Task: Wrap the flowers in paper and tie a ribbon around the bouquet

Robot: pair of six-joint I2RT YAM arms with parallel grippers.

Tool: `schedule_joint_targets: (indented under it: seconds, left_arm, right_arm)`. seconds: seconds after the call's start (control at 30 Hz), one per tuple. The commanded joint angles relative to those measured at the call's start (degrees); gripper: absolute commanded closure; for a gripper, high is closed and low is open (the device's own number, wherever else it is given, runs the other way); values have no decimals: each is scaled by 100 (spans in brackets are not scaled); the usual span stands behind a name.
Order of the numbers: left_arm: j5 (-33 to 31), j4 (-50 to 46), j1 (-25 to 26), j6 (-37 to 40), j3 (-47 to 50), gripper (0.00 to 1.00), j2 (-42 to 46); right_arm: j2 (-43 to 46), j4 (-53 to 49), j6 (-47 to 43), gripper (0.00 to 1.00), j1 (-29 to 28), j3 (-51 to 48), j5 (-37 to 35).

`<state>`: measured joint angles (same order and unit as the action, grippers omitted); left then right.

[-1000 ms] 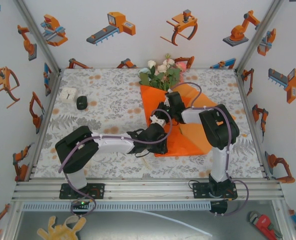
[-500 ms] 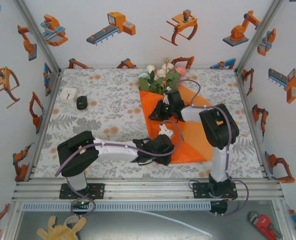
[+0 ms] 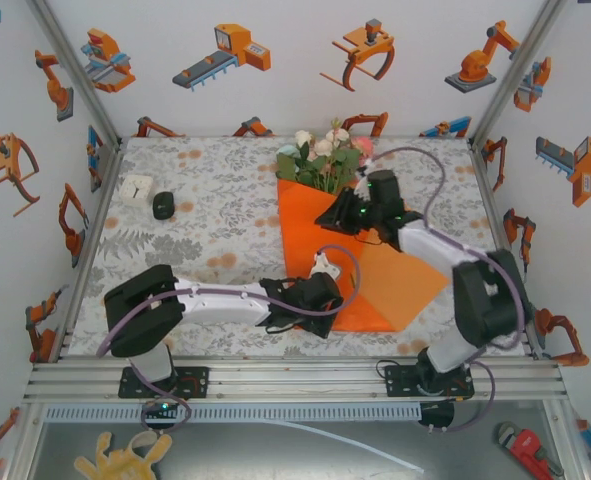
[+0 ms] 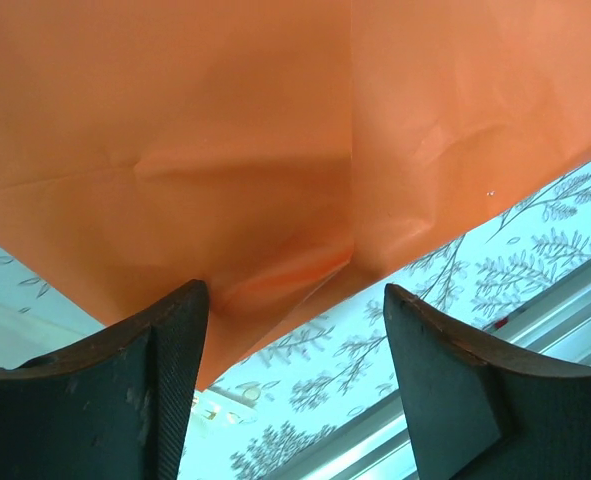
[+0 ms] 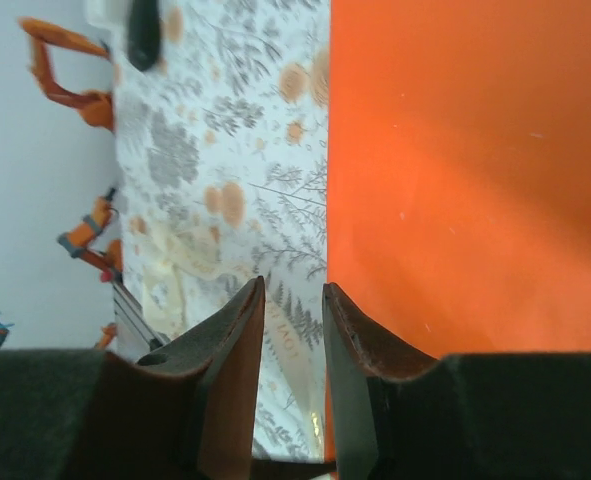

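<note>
Paper (image 3: 305, 240) on tablecloth (image 3: 215, 220), right of centre, far corner tucked under flowers (image 3: 325, 155). One flap folded across the right side, paler than the left strip. Blooms and leaves at far end, spilling past the sheet's edge; upper stems visible, the rest presumably under the flap. No cone yet, no ribbon on.

Changed over the last second:
- right elbow swung further out to the right, arm (image 3: 475, 290) still reaching in over the sheet
- right gripper (image 3: 327, 220) moved up beside the base of the blooms, over the fold line
- from right wrist: fingers (image 5: 237, 330) close together, narrow gap, nothing between, left paper edge running below. Released, barely parted
- left gripper (image 3: 330, 303) pulled back toward the near edge of the sheet
- from left wrist: jaws wide apart, near edge of paper just ahead, not pinched. Released
- sheet lying more exposed than before

Meaning for the task: looks like a regrasp between folds, not a finished wrap. Both grips off, so flap held by its crease alone; could spring back. Likely next: take the near corner with left, roll across the stems, pin the top with right. Ribbon step still far off.

Well apart on the left: white block (image 3: 135, 188) and small black object (image 3: 164, 205).
</note>
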<state>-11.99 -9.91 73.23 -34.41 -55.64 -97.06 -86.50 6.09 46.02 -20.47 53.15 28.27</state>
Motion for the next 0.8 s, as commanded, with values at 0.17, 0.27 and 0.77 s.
schedule_joint_targets:
  seconds: [0.17,0.27,0.77]
  left_arm:
    - [450,12,-1239,735,-199,32,1232]
    - [571,-72,-1937,830,-313,34,1322]
    - [2463,230,-3401,1051,-1977,59,-1110]
  right_arm:
    - [2212,-764,378,67,94,-1588,-214]
    - [2768,-677,680,67,-305,-2000,-249]
    - [-410,2049,1546,73,-2789,-1754,-411]
